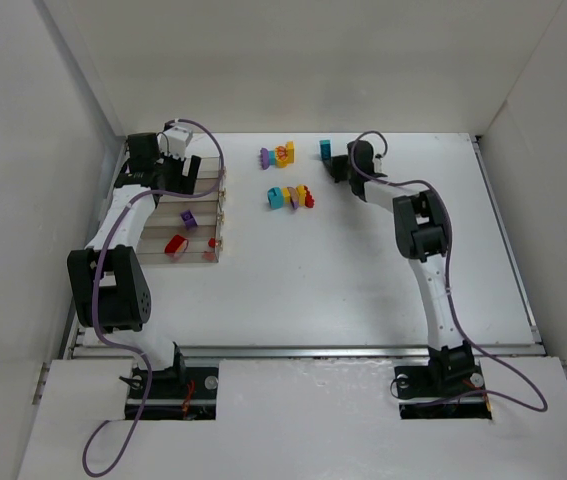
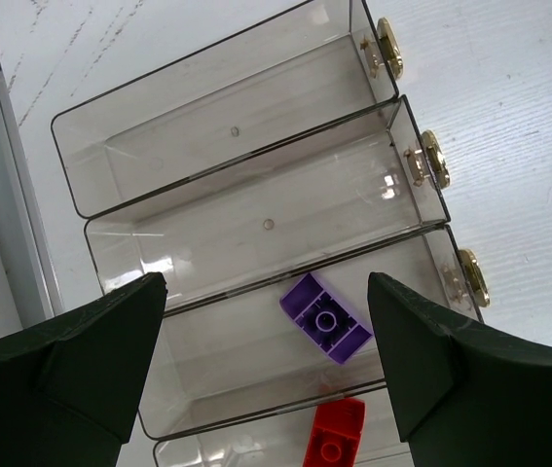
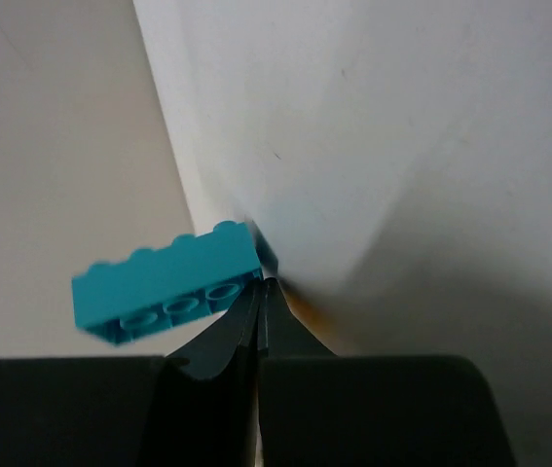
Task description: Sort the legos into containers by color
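With the right pincer pressed together and the small cyan plastic brick held by its edge in its tips at the white table's far side, it should probably stay shut and lift the brick away, while the left pincer hangs spread above the clear plastic bins

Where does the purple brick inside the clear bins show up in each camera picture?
Top external: purple brick, left of centre, inside the bins.
Left wrist: lower middle, in the third bin down.
Right wrist: not in it.
Shared landmark: the red brick in the next bin.
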